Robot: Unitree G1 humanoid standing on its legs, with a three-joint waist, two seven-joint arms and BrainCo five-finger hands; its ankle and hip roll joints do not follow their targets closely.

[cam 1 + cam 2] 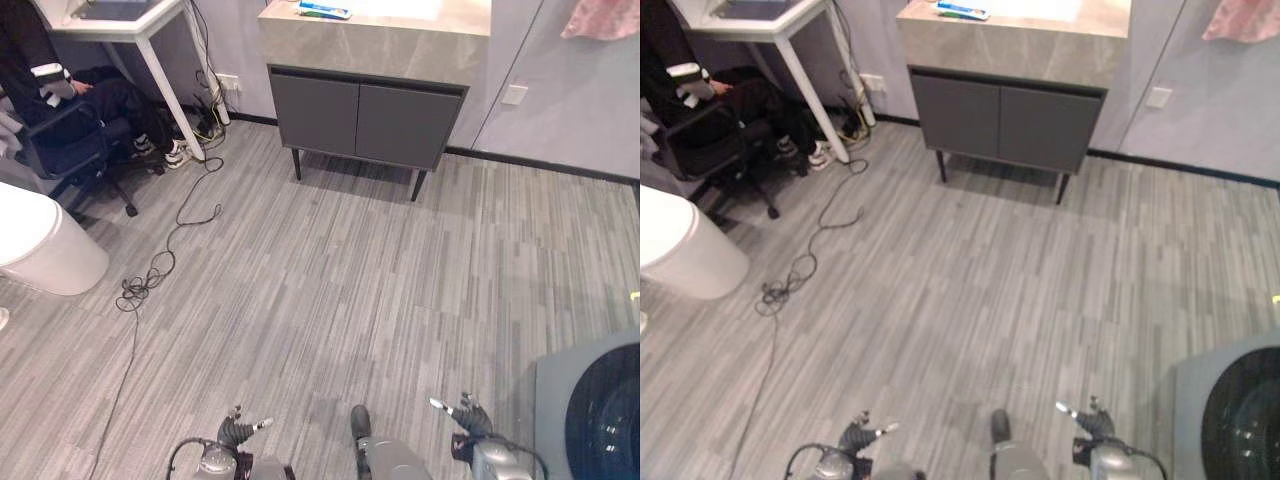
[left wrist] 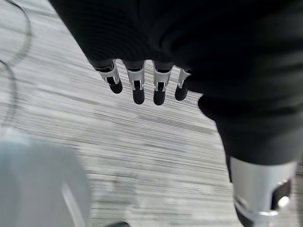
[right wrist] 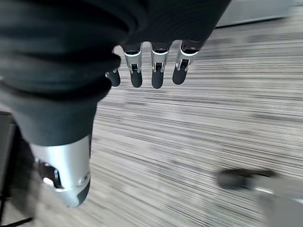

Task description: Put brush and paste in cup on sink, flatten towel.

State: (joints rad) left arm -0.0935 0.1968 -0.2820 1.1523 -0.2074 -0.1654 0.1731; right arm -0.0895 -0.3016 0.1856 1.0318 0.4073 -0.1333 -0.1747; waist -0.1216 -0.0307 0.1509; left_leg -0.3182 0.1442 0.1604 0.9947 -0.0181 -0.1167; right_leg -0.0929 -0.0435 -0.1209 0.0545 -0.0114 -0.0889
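- The left hand [image 2: 199, 52] hangs low over the grey plank floor [image 1: 340, 280], fingers [image 2: 138, 90] straight and relaxed, holding nothing; in the head views it shows at the bottom edge, left of centre.
- The right hand [image 3: 94, 42] hangs the same way on the other side, fingers [image 3: 157, 71] straight, thumb [image 3: 64, 179] apart from them, palm empty.
- Both hands are well apart from the sink [image 1: 375, 40], which stands against the far wall.
- The sink is a pale stone-look counter on a dark grey cabinet [image 1: 360, 120] with two doors and thin dark legs.
- On the counter's near left part lies a flat blue-and-white item [image 1: 325, 10] (likely the paste, perhaps with the brush beside it; too small to tell them apart).
- I cannot make out a cup on the part of the counter that shows.
- The towel [image 1: 600, 18], pink, hangs at the upper right against the wall, well to the right of the sink.
- A white socket plate [image 1: 515, 95] sits on the wall just right of the cabinet.
- At the far left a person [image 1: 70, 90] in dark clothes and white shoes sits on an office chair [image 1: 60, 150] beside a white table [image 1: 110, 22].
- A white rounded toilet [image 1: 40, 245] stands at the left edge, nearer the robot.
- A grey washer [image 1: 590, 410] with a dark round door fills the lower right corner.
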